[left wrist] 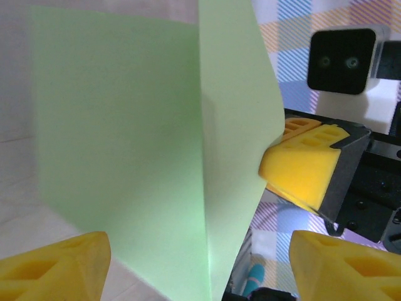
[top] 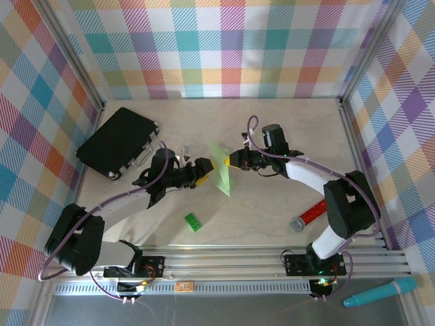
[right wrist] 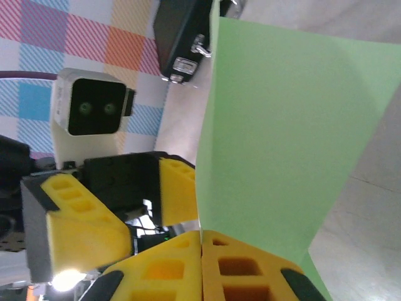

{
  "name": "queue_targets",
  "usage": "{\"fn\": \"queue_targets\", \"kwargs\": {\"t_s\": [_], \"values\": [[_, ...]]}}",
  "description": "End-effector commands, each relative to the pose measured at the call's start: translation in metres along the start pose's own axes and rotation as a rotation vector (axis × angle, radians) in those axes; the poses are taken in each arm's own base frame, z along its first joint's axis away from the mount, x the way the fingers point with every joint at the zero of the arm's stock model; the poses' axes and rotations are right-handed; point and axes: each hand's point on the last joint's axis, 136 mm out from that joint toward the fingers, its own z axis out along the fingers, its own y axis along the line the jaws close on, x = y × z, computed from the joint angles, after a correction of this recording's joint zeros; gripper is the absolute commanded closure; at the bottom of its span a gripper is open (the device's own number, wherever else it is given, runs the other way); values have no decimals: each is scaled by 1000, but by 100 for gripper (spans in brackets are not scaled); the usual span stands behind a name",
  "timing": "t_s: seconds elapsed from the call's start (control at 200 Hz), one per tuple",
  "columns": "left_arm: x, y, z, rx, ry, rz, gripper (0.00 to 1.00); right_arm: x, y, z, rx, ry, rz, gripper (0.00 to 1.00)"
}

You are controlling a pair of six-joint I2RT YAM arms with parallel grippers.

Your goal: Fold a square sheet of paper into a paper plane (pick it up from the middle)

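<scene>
My right end effector [right wrist: 202, 257] pinches the creased square sheet of paper [left wrist: 125, 125] by one edge, holding it upright. My left end effector [left wrist: 197, 254] faces it, fingers spread.

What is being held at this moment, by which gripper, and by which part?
The right gripper is shut on the square sheet of paper, pinching one edge. The left gripper stands open around it, holding nothing.
</scene>
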Motion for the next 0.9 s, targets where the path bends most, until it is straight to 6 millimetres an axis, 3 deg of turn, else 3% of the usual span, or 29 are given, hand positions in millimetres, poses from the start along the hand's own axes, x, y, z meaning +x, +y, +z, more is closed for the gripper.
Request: {"fn": "queue_targets", "kwargs": {"t_s": [0.0,0.305,0.655,0.85,0.895], "values": [[-3,-42,11,146,34,85,28,-2,17,-5,-67,-6,46,91],[-5,-53,22,212,65,116,47,-13,33,-9,-108,-22,49,91],[-8,-54,21,225,46,140,68,-17,27,-16,-113,-30,71,89],[-10,-54,24,223,46,145,81,-16,26,-16,-115,-25,78,84],[-10,-53,25,216,45,148,84,-16,26,-17,-112,-28,80,79]]}}
